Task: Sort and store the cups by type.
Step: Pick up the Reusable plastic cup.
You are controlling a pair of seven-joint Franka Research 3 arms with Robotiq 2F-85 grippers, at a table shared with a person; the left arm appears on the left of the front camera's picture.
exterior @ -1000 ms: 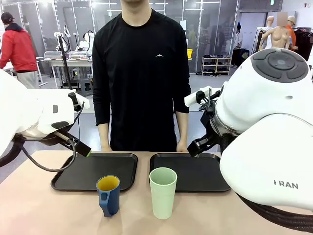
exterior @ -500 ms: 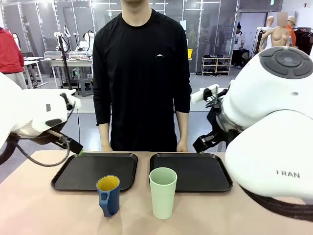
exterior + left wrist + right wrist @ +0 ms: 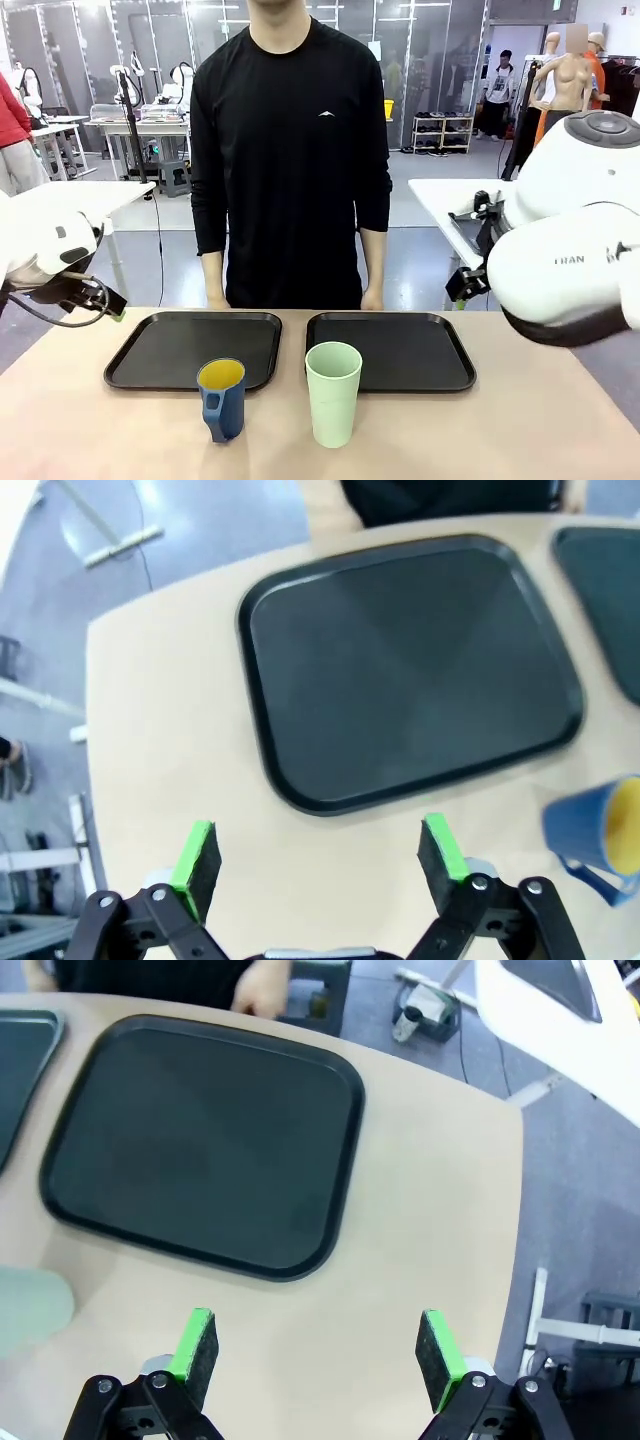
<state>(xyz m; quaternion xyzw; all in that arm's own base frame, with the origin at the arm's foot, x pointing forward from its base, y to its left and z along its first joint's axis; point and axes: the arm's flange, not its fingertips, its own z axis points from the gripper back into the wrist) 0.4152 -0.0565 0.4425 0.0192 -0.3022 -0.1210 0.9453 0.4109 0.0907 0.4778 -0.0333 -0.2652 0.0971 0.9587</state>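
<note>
Two cups stand near the front edge of the table. The dark blue handled mug [image 3: 222,398] with a yellow inside is on the left, and the tall pale mint-green tumbler [image 3: 333,393] is to its right. My left gripper [image 3: 112,306] hovers above the table's left edge, open and holding nothing. In its wrist view the left gripper [image 3: 318,852] looks down at the left tray, with the blue mug [image 3: 600,825] off to the right. My right gripper [image 3: 462,292] hangs over the right edge, and the right gripper [image 3: 317,1347] is open too, with the tumbler [image 3: 30,1305] at the picture's left edge.
Two bare black trays lie side by side behind the cups, the left tray [image 3: 150,352] and the right tray [image 3: 420,352]. A person in black stands at the far side, with a hand [image 3: 262,995] near the table's edge.
Both arms have drawn back outwards, the left one to the left and the right one to the right, uncovering the trays. The cups have not moved.
</note>
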